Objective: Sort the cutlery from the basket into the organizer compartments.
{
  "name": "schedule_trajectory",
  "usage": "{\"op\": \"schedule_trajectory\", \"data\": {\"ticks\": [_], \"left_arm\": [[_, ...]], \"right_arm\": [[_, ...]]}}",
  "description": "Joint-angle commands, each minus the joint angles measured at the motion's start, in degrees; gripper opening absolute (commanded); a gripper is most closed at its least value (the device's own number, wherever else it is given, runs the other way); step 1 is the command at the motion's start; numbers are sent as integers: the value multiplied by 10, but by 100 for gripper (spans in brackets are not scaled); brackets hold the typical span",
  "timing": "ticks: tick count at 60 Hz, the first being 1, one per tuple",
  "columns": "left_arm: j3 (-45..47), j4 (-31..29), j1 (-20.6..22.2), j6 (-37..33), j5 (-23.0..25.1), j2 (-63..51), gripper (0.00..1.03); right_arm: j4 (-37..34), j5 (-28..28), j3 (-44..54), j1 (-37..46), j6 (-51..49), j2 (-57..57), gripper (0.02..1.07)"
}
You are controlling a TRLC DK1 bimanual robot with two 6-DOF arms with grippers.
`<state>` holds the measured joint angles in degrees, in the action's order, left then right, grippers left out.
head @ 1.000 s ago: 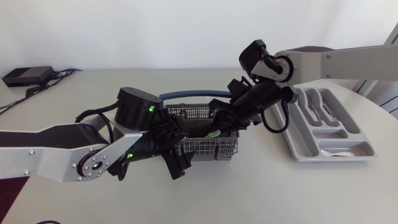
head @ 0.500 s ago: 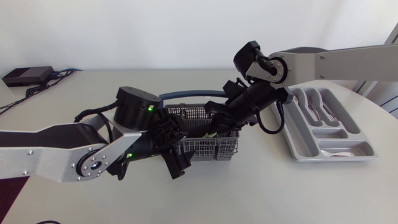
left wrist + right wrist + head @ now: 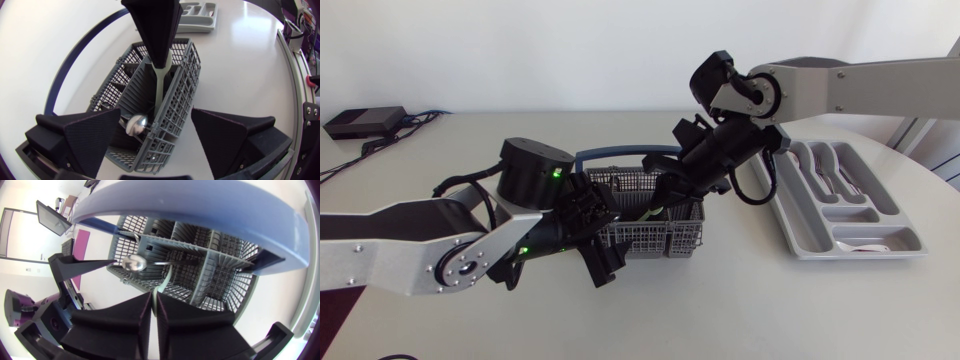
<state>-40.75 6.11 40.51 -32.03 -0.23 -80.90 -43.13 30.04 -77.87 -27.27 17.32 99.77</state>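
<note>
Your right tool (image 3: 154,300) is down inside the basket (image 3: 660,238), its two fingers pressed together on a pale green handle (image 3: 159,90) — gripped from both sides, with almost no gap between them. Past the handle, a metal spoon bowl (image 3: 134,262) lies in the compartment at the basket's end. A thin neck seems to link the two, but the grid walls cover part of it, so you cannot be sure they are one piece. In the head view the grip itself is hidden behind the right arm's wrist.

Your left tool (image 3: 156,112) stands wide apart, one finger on either side of the basket end that faces the table's left edge. Whether either finger touches the mesh is hard to tell. The basket's other compartments are dark, and whether they hold anything cannot be made out.

The basket sits about the middle of the table (image 3: 740,310). The organizer (image 3: 820,225) lies near the right edge, well apart from the basket. It holds a few pieces of cutlery (image 3: 847,180) — too small to tell apart.
</note>
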Motion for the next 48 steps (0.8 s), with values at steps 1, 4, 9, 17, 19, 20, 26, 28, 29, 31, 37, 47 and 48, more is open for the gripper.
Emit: {"op": "schedule_trajectory", "data": {"ticks": [1, 4, 9, 17, 19, 20, 26, 28, 29, 31, 37, 47, 48], "left_arm": [[18, 0, -5, -13, -5, 15, 98], [20, 0, -5, -13, -7, 18, 98], [20, -5, -5, -13, -8, 24, 98], [18, -15, -5, -13, -12, 36, 98], [17, -18, -5, -13, -12, 38, 98], [17, -19, -5, -13, -13, 39, 98], [16, -23, -5, -13, -14, 45, 98], [16, -26, -5, -13, -14, 46, 98], [16, -26, -5, -13, -14, 47, 98], [16, -26, -5, -13, -15, 48, 98], [15, -26, -3, -12, -19, 49, 98], [16, -27, -3, -12, -23, 58, 98], [16, -28, -3, -12, -23, 60, 98]], "right_arm": [[-25, 13, -28, 3, -7, -11, 8], [-41, 27, -40, 3, -10, -12, 8], [-75, 40, -66, 5, -19, -15, 8], [-128, 68, -103, 16, -29, -31, 8], [-148, 76, -111, 22, -40, -33, 8], [-158, 79, -113, 25, -46, -34, 8], [-202, 100, -119, 49, -70, -51, 8], [-215, 102, -120, 57, -79, -59, 8], [-221, 102, -120, 61, -83, -64, 8], [-231, 104, -120, 69, -90, -73, 8], [-266, 105, -125, 94, -113, -105, 8], [-335, 89, -120, 145, -167, -148, 8], [-342, 83, -117, 151, -175, -152, 8]]}}
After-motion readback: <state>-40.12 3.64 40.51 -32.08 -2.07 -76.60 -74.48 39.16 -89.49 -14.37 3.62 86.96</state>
